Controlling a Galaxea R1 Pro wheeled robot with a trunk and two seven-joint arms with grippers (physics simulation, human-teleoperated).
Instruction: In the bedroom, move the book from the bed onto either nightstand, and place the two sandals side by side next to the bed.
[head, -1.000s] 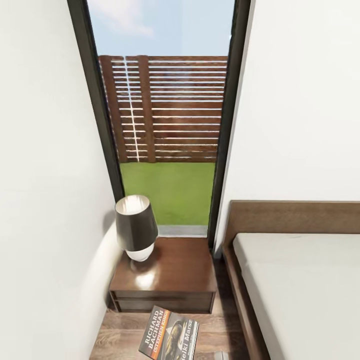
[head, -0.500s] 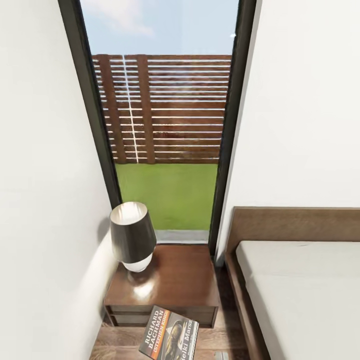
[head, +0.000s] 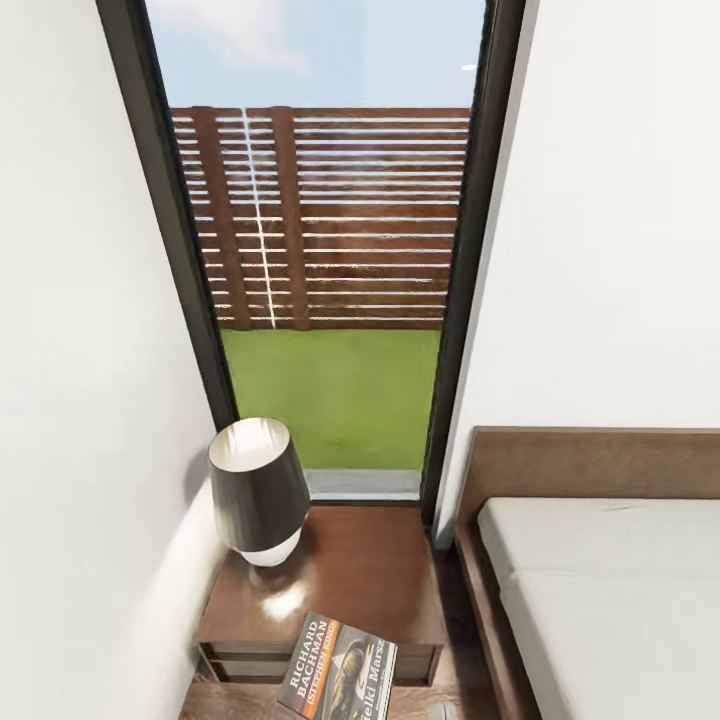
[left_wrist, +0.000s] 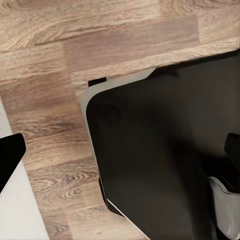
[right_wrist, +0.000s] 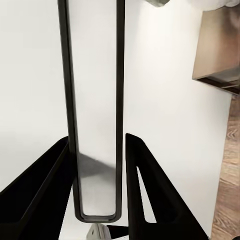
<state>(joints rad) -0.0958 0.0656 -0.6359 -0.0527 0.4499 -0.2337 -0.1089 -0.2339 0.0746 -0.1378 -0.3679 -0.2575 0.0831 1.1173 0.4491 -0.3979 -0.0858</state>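
Note:
The book (head: 338, 668), dark with an orange band and white lettering, hangs at the bottom of the head view, just in front of the nightstand (head: 370, 570) and above the floor. In the right wrist view the book (right_wrist: 95, 100) shows edge-on, with my right gripper (right_wrist: 97, 140) shut on it, one black finger on each cover. The bed (head: 610, 600), with its pale mattress and brown headboard, lies to the right of the nightstand. My left gripper (left_wrist: 122, 147) is open, its fingertips far apart, over the wood floor (left_wrist: 45, 55) and my dark base (left_wrist: 160, 150). The sandals are out of view.
A dark-shaded lamp (head: 257, 490) stands on the nightstand's left half, against the white wall (head: 80, 400). The right half of the glossy top is bare. A tall dark-framed window (head: 330, 250) behind shows grass and a slatted fence. A narrow floor strip separates nightstand and bed.
The view has moved closer to the nightstand: nightstand, lamp and headboard sit lower and larger in the picture. The book keeps its place in the view, held as before.

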